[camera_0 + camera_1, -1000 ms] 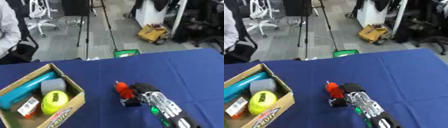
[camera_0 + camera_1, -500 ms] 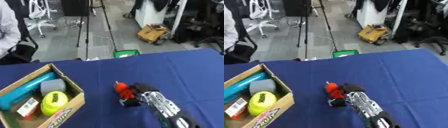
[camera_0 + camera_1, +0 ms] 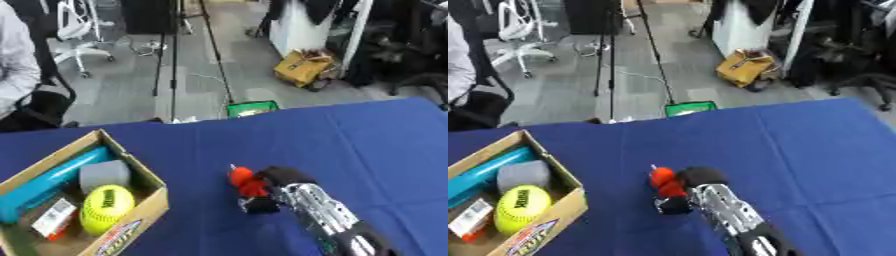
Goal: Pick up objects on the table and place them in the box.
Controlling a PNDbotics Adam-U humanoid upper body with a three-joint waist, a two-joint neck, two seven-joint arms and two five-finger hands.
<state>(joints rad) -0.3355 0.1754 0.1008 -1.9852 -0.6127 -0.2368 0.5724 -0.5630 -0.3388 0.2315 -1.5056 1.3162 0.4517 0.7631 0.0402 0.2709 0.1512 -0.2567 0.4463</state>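
Observation:
A small red object (image 3: 245,181) lies on the blue table near the middle. My right hand (image 3: 271,186) reaches it from the lower right, its fingers curled round the red object's right side and a black fingertip (image 3: 260,205) below it. The cardboard box (image 3: 140,216) stands at the lower left. Inside it lie a teal tube (image 3: 54,178), a grey block (image 3: 105,175), a yellow ball (image 3: 107,209) and a small white and red packet (image 3: 54,224). My left hand shows in neither view.
The blue cloth (image 3: 367,145) covers the table to the right and far edge. Beyond it are a grey floor, tripod legs (image 3: 172,55), a green item (image 3: 252,108) and a brown box (image 3: 302,68). A person's sleeve (image 3: 16,65) shows at the far left.
The camera has barely shifted. My right hand stays at the red object, with the fingers still curled around it. The box contents have not moved.

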